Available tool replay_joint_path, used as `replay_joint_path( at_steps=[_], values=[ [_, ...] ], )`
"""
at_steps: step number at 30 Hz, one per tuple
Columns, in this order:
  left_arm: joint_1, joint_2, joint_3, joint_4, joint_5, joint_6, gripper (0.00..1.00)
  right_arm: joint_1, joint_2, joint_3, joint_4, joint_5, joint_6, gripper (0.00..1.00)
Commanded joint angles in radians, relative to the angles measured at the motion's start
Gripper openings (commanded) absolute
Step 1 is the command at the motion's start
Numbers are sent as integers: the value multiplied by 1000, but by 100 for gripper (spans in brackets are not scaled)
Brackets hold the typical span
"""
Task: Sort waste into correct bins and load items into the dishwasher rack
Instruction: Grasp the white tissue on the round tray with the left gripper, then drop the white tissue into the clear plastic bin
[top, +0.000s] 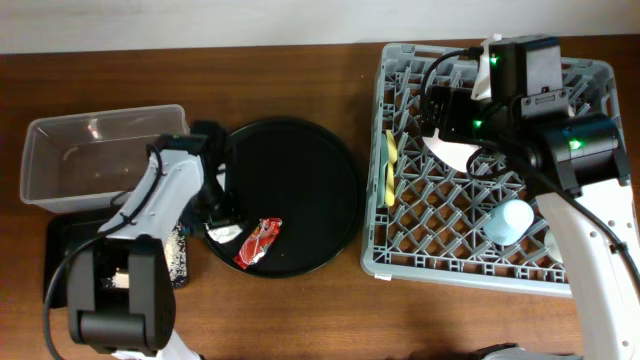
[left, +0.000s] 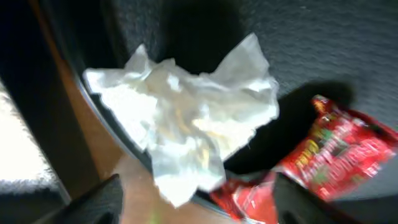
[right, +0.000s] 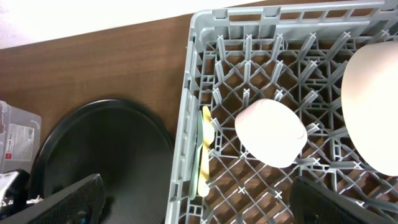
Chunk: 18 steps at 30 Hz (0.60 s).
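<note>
You are on the waste-sorting step, with the crumpled tissue (left: 186, 118) as the target. It lies on the left rim of the round black tray (top: 310, 160), one corner hanging over the rim towards the tabletop (top: 280, 60). The red wrapper (left: 339, 155) lies on the round tray too, just to the right of the tissue, close enough that the two may touch.

Your left pincer (left: 199, 199) is low over that left rim. Its fingers stand well apart, one on each side of the tissue, and they hold nothing yet. The left arm reaches in from the round tray's lower left, forearm angled up and wrist turned down over the rim.

Next, I judge, you need to close on the bulk of the tissue without catching the wrapper, lift clear of the rim, then carry it to a bin. Both bins sit off the round tray's left side: the clear tub (top: 60, 160) further back, the shallow black tray (top: 60, 240) nearer you, with white grains (top: 180, 255) along its edge.

To the round tray's right, your right pincer (right: 205, 199) hangs wide open and empty over the dishwasher rack (top: 450, 250).
</note>
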Motion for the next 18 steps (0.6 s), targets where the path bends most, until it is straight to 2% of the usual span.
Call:
replay_joint_path(
  at_steps=[1, 2, 4, 5, 10, 13, 18],
  values=[
    [0, 4, -75, 95, 3, -11, 47, -5, 3, 4, 3, 2, 13, 98],
    [0, 4, -75, 113, 17, -11, 41, -5, 3, 4, 3, 2, 13, 98],
    [0, 4, -70, 112, 73, -11, 8, -5, 3, 4, 3, 2, 13, 98],
    [0, 4, -57, 88, 119, -10, 1, -5, 3, 4, 2, 2, 13, 98],
    [1, 2, 116, -101, 125, 10, 1, -5, 3, 4, -4, 2, 13, 98],
    [1, -2, 357, -291, 3, 8, 1, -5, 3, 4, -4, 2, 13, 98],
    [21, -2, 595, -329, -241, -43, 1, -5, 3, 4, -5, 2, 13, 98]
  ],
)
